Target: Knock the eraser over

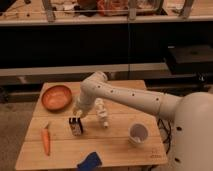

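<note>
The eraser (75, 126) is a small dark block with a light label. It stands upright on the wooden table (115, 150), left of the middle. My white arm reaches in from the right, bends at the elbow (95, 81) and comes down to the gripper (79, 114). The gripper hangs above and slightly behind the eraser. I cannot tell whether it touches the eraser.
An orange bowl (56, 97) sits at the table's back left. A carrot (46, 140) lies at the front left. A white bottle-like object (102, 116) is just right of the gripper, a white cup (138, 133) at the right, and a blue object (90, 161) at the front edge.
</note>
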Robot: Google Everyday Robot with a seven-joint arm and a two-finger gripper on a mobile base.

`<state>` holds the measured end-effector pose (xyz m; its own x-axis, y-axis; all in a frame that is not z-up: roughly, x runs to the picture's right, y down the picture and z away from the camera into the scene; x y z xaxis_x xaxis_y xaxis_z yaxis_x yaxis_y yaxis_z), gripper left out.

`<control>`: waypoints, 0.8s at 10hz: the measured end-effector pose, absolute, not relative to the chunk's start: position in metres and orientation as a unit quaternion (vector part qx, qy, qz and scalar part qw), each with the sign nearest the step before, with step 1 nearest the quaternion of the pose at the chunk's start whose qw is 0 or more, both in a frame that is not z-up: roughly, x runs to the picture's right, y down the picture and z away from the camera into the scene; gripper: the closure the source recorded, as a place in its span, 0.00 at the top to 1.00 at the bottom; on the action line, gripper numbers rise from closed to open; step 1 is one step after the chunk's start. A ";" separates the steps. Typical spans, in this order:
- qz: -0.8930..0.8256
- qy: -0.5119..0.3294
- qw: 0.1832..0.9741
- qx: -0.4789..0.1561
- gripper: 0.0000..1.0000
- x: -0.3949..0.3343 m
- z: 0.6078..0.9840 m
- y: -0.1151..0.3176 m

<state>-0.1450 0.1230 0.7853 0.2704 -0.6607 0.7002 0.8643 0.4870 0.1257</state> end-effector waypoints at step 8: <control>-0.521 -0.471 0.690 -0.174 0.00 -0.180 0.715 0.144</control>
